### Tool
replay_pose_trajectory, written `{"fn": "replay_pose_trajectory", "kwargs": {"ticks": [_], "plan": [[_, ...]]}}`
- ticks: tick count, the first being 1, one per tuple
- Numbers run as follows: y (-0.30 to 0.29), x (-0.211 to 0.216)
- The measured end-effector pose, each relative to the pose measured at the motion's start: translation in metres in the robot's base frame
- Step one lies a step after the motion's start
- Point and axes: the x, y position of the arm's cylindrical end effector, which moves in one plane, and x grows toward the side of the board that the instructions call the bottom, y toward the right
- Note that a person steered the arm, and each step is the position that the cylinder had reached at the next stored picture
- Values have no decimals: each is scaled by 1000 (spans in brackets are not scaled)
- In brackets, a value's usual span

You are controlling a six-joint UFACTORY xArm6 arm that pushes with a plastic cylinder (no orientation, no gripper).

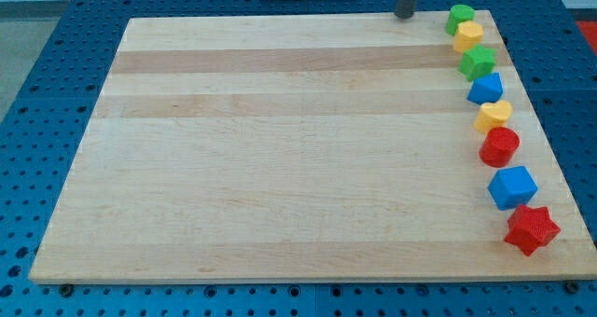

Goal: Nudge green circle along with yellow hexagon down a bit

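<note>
The green circle (458,19) sits at the board's top right corner. The yellow hexagon (468,35) lies just below it and touches it. My tip (405,15) rests at the board's top edge, a short way to the view's left of the green circle, apart from it.
Down the wooden board's (280,149) right edge runs a line of blocks: a green star (478,62), a blue block (485,89), a yellow heart (493,117), a red circle (499,146), a blue cube (512,187), a red star (532,228).
</note>
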Motion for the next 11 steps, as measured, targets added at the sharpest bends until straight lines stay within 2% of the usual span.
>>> {"fn": "replay_pose_trajectory", "kwargs": {"ticks": [8,11], "plan": [[73,0],[137,0]]}}
